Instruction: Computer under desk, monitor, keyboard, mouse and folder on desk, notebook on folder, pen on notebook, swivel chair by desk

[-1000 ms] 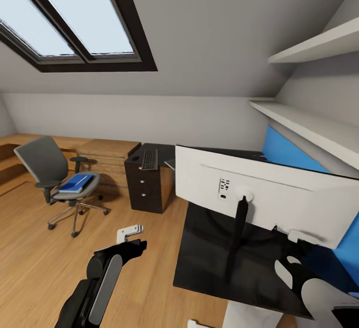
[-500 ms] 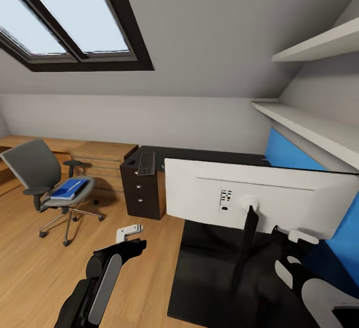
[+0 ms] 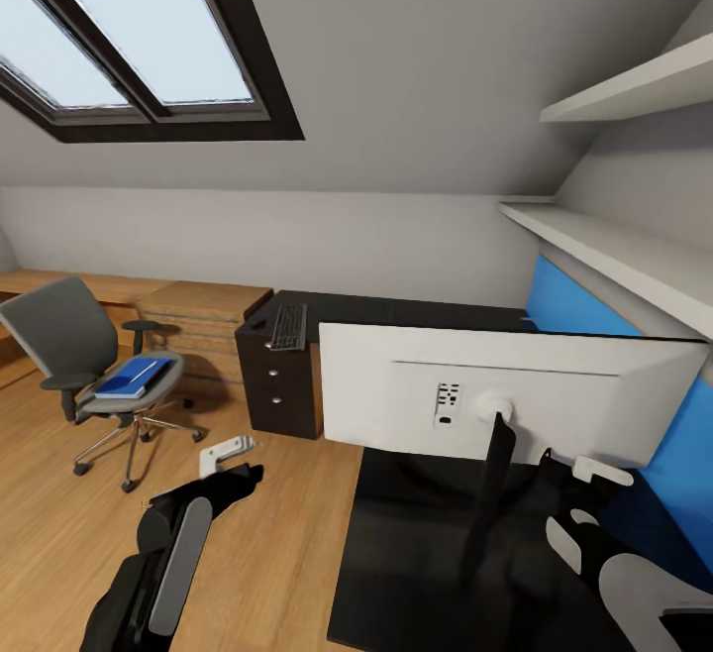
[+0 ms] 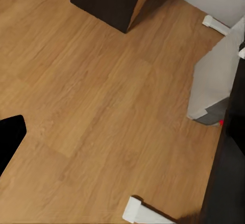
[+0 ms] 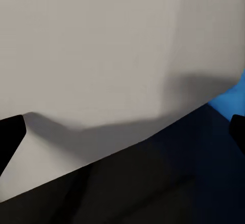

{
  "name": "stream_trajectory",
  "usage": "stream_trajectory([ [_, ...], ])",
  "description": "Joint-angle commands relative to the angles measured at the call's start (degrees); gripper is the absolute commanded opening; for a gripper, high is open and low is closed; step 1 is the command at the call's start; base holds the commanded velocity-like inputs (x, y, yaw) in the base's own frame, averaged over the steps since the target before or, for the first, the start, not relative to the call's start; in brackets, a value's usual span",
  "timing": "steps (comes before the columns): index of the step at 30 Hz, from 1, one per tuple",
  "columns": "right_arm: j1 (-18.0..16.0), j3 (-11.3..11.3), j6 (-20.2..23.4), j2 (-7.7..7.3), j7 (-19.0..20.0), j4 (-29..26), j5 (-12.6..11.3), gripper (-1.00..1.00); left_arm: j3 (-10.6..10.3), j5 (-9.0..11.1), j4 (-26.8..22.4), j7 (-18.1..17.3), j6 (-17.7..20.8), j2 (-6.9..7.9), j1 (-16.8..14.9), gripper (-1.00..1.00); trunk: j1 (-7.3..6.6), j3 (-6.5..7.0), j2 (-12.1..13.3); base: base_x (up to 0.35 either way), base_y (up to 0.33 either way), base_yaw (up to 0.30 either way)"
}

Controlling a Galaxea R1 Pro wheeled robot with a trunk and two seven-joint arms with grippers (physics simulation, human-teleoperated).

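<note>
so far the wide grey-backed monitor and flat black keyboard sit on the black surface; the bright blue folder waits on the grey swivel chair. left hand looks parted and empty; right hand's spread cannot be told.

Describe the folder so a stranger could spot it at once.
Look under the skylight to the grey swivel chair on the wood floor. The folder lies flat on its seat, the one bright blue thing there.
</note>
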Motion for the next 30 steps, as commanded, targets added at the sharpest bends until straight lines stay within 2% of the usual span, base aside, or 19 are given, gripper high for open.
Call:
stream_trajectory([
  [1,-0.05,0.41,-0.14,-0.02,-0.19,0.02,-0.41,1.00,1.11,0.65,-0.50,0.44,0.18,0.00,-0.05,1.00,0.02,-0.10,-0.08,0.000,0.000,0.000],
  [6,-0.05,0.36,-0.17,-0.02,-0.20,0.02,-0.41,1.00,4.34,0.72,-1.15,0.40,0.19,0.26,-0.05,1.00,0.02,-0.10,-0.08,0.000,0.000,0.000],
  [8,-0.05,0.28,-0.19,-0.02,-0.18,0.02,-0.41,1.00,7.11,0.80,-1.48,0.35,0.22,1.03,-0.04,1.00,0.02,-0.10,-0.08,0.000,0.000,0.000],
  [9,-0.05,0.27,-0.19,-0.02,-0.18,0.02,-0.41,1.00,7.40,0.81,-1.54,0.37,0.24,1.26,-0.03,1.00,0.02,-0.10,-0.08,0.000,0.000,0.000],
  [15,-0.05,0.31,-0.20,-0.02,-0.17,0.02,-0.41,1.00,7.90,0.83,-2.07,0.46,0.27,1.71,-0.02,1.00,0.02,-0.10,-0.08,-0.182,-0.019,0.000],
  [21,-0.05,0.43,-0.31,0.00,-0.17,0.02,-0.41,1.00,7.91,0.83,-2.29,0.39,0.28,1.71,-0.03,1.00,0.02,-0.10,-0.08,-0.219,-0.186,0.000],
  [30,-0.05,0.56,-0.47,0.06,-0.16,0.02,-0.33,1.00,7.92,0.91,-2.36,0.32,0.49,1.66,-0.03,1.00,0.02,-0.10,-0.08,-0.028,-0.070,0.088],
])
